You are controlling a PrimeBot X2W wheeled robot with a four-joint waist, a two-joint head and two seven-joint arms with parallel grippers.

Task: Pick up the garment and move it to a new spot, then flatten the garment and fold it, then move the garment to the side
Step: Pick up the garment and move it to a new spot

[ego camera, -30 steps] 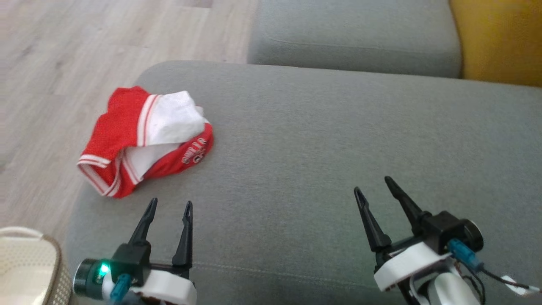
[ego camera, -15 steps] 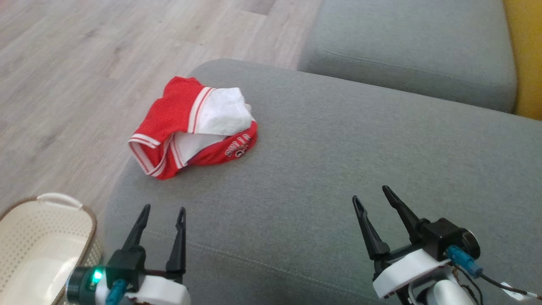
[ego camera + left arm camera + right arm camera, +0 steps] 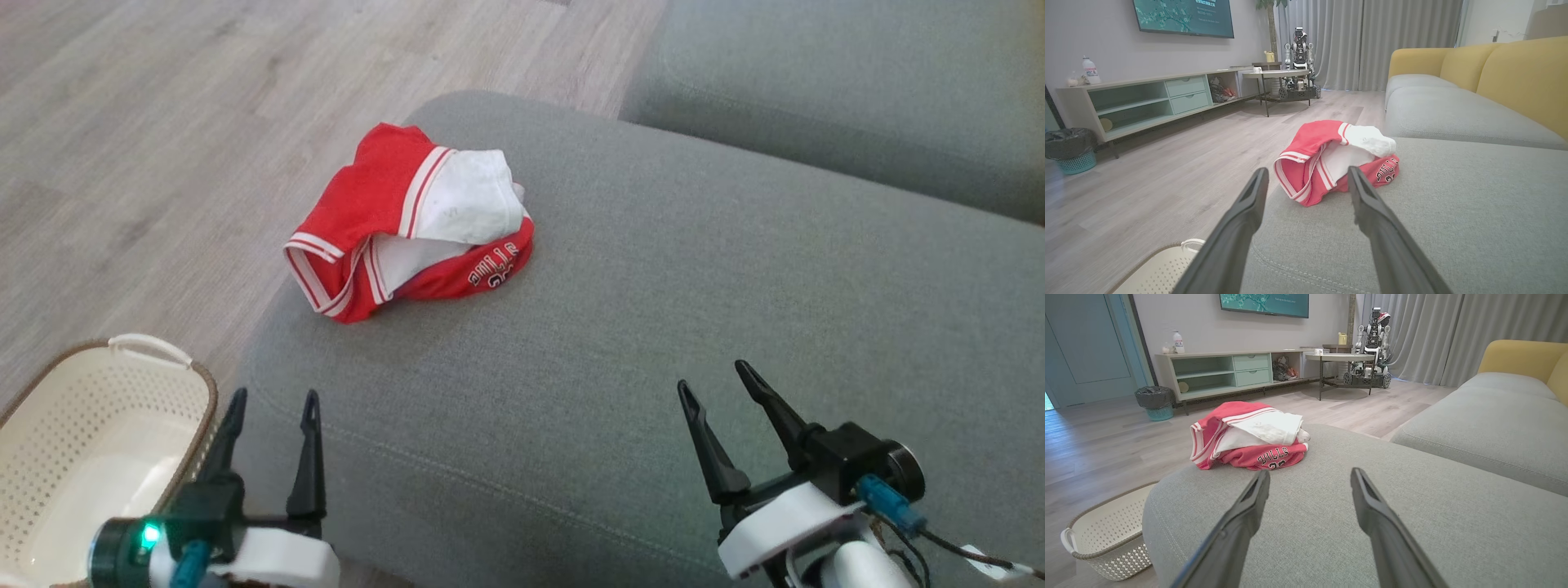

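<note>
Bulls jersey (image 3: pixel 367 196) sits bunched ahead of the left pincer (image 3: pixel 274 394) — that one and the right pincer (image 3: pixel 713 374) gape wide, empty, ready to grab I'd guess.

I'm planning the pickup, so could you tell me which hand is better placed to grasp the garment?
Probably the left hand: it is open and nearer the garment, its fingers pointing at it. The open right hand sits farther across the cushion.

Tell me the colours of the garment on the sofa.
Red with white stripes and panels garment; clearest in right wrist view.
</note>
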